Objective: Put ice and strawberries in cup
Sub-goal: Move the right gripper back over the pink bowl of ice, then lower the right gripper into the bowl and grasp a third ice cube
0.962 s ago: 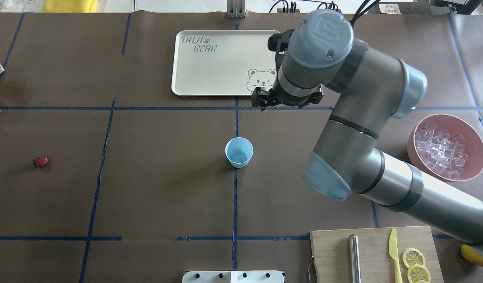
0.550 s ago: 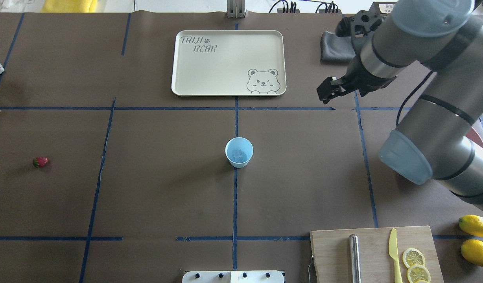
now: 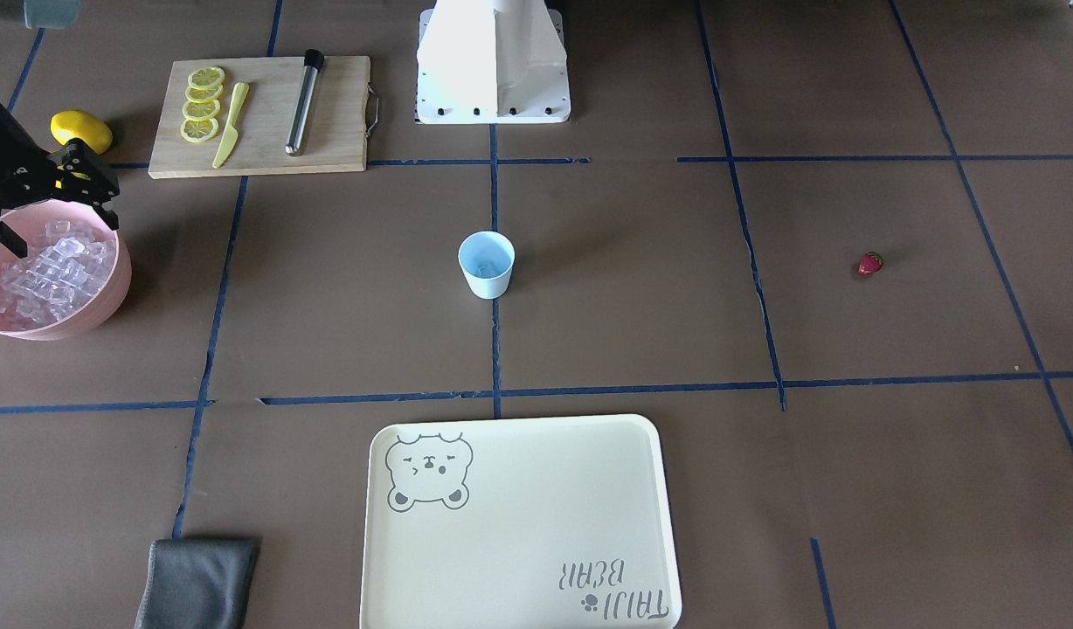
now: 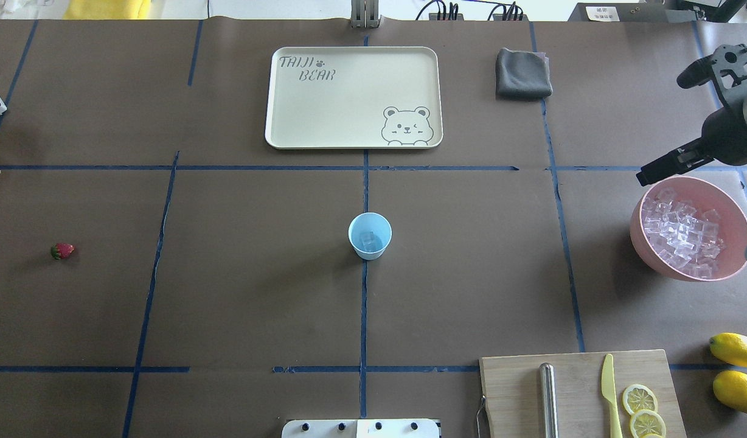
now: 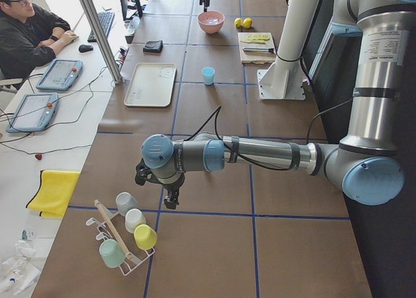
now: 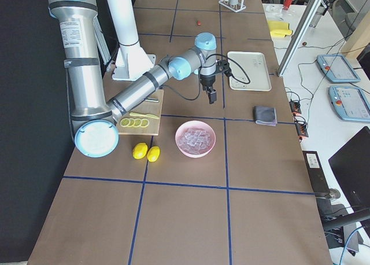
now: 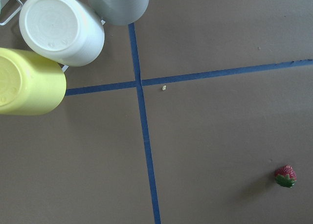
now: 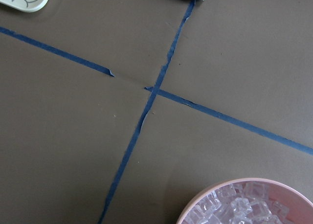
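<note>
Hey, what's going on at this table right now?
A two-armed robot is filling the cup with ice and a strawberry. The cup stands mid-table with an ice cube already inside. The right gripper hovers open and empty beside the pink bowl of ice. The strawberry lies untouched on the robot's left side, and the left gripper hangs near a mug rack.

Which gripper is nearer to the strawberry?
Left. The left gripper hangs by the mug rack, at the same table end as the strawberry; the right gripper is at the opposite end, over the pink bowl.
</note>
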`<state>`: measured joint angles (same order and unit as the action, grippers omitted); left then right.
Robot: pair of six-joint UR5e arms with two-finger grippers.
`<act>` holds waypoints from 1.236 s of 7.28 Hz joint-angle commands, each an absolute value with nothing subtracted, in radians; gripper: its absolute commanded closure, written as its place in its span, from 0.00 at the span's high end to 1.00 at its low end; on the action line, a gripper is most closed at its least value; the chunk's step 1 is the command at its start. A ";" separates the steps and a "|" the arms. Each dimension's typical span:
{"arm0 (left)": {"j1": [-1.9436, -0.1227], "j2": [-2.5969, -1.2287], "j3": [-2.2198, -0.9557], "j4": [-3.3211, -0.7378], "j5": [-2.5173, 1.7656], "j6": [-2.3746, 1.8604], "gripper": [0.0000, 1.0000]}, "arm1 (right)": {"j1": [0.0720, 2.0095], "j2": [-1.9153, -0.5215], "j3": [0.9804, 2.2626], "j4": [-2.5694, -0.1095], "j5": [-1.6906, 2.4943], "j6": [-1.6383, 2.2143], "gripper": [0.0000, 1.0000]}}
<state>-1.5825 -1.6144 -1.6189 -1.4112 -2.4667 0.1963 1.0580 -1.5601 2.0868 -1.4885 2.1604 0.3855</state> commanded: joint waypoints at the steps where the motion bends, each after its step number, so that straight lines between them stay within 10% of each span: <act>1: -1.578 -1.614 -1.618 -1.411 -2.467 0.196 1.00 | 1.065 -1.693 2.044 -1.326 2.163 0.377 1.00; 9: -1.578 -1.614 -1.626 -1.411 -2.468 0.195 1.00 | 1.028 -1.718 1.907 -1.184 2.164 0.939 0.97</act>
<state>-1.5785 -1.6138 -1.6250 -1.4112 -2.4677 0.1948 1.0474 -1.7162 1.9060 -1.1884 2.1660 0.8090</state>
